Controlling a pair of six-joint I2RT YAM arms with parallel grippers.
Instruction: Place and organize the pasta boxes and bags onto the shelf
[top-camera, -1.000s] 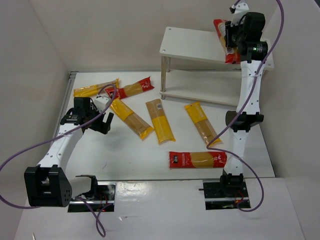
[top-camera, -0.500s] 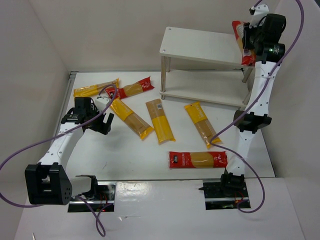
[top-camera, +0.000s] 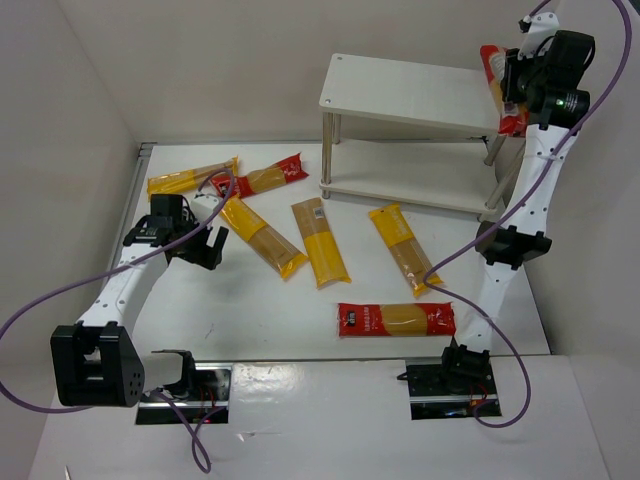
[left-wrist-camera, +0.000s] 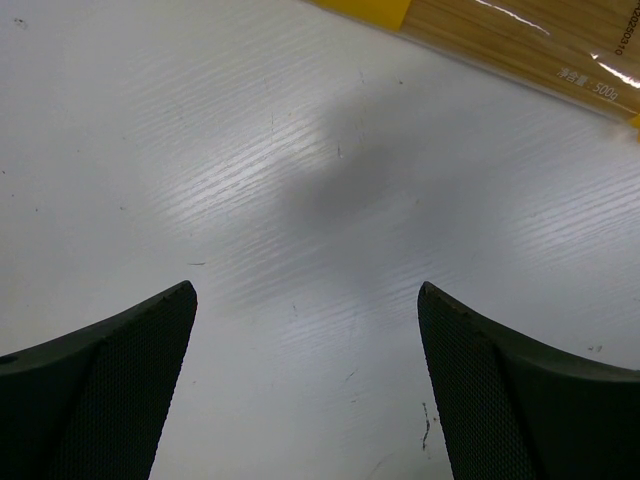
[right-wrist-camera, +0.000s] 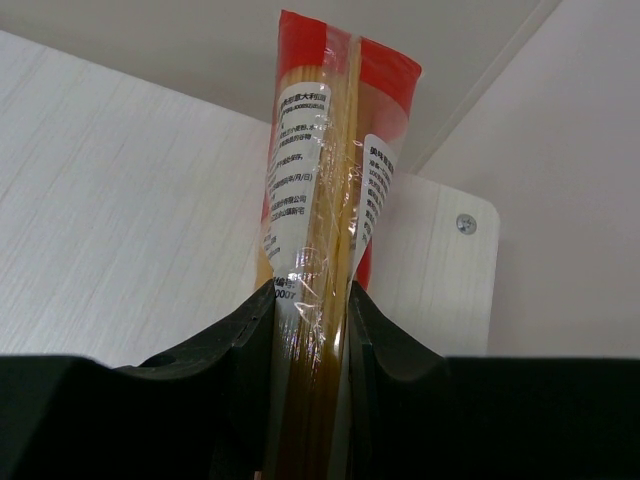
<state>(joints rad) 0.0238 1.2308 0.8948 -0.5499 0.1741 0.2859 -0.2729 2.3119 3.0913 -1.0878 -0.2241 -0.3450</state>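
My right gripper (top-camera: 510, 88) is shut on a red pasta packet (top-camera: 494, 72), holding it on edge above the right end of the shelf's top board (top-camera: 400, 90). In the right wrist view the packet (right-wrist-camera: 320, 170) runs up between the two black fingers of that gripper (right-wrist-camera: 310, 300), with the pale board (right-wrist-camera: 120, 180) behind it. Several more packets lie flat on the table: yellow ones (top-camera: 262, 237) (top-camera: 320, 243) (top-camera: 405, 248) and a red one (top-camera: 395, 319). My left gripper (top-camera: 205, 245) hangs open and empty over bare table (left-wrist-camera: 307, 300), with a yellow packet's edge (left-wrist-camera: 530, 35) just beyond it.
Two more packets (top-camera: 190, 177) (top-camera: 262, 178) lie at the back left of the table. The shelf's lower board (top-camera: 400, 185) sits between silver legs (top-camera: 328, 150). Walls close in the table on the left, the back and the right. A screw (right-wrist-camera: 465, 224) marks the board's corner.
My right arm has carried the red packet to the right, from over the top board to its right end. The left arm has stayed put.
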